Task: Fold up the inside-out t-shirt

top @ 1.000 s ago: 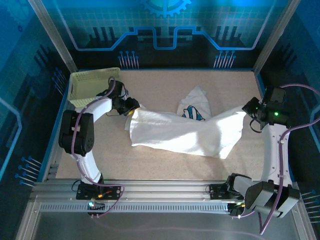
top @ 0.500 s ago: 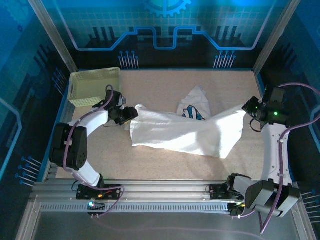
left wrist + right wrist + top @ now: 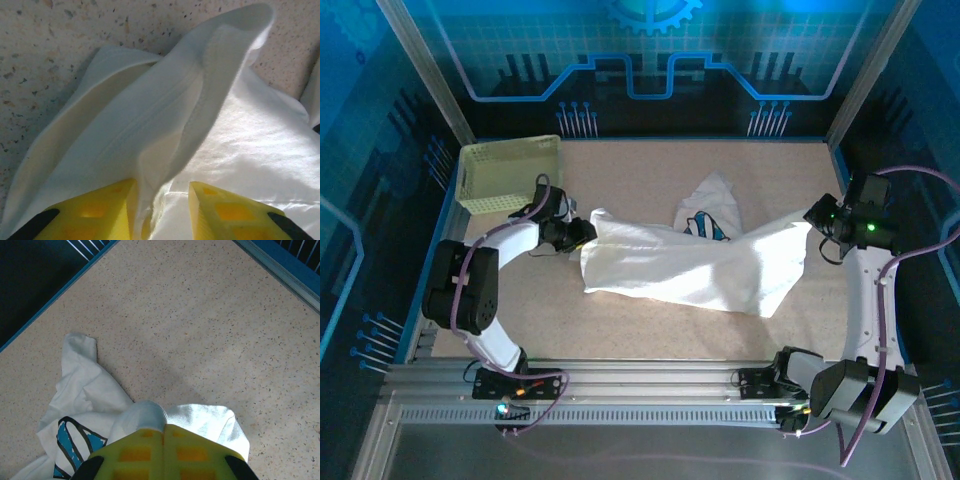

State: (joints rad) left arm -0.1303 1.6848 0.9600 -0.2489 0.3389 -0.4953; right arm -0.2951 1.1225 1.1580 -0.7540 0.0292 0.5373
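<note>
The white t-shirt (image 3: 690, 265) lies stretched across the middle of the table, with its blue-and-dark graphic (image 3: 705, 228) on a bunched part at the back. My left gripper (image 3: 582, 232) is at the shirt's left end. In the left wrist view the yellow fingers (image 3: 97, 212) stand apart around a raised fold of the t-shirt (image 3: 150, 125), with cloth lying in the gap of the gripper (image 3: 162, 192). My right gripper (image 3: 812, 222) holds the shirt's right end. In the right wrist view the gripper (image 3: 164, 427) is shut on a hem of the t-shirt (image 3: 90, 390).
A pale yellow-green lattice basket (image 3: 505, 170) stands at the back left corner, just behind my left arm. Blue walls and metal posts ring the speckled table (image 3: 650, 325). The arm bases sit on the rail at the near edge.
My left arm has moved sideways and its gripper has reached the shirt's left edge, jaws narrowing around the fold. The right arm and the cloth have stayed put.
</note>
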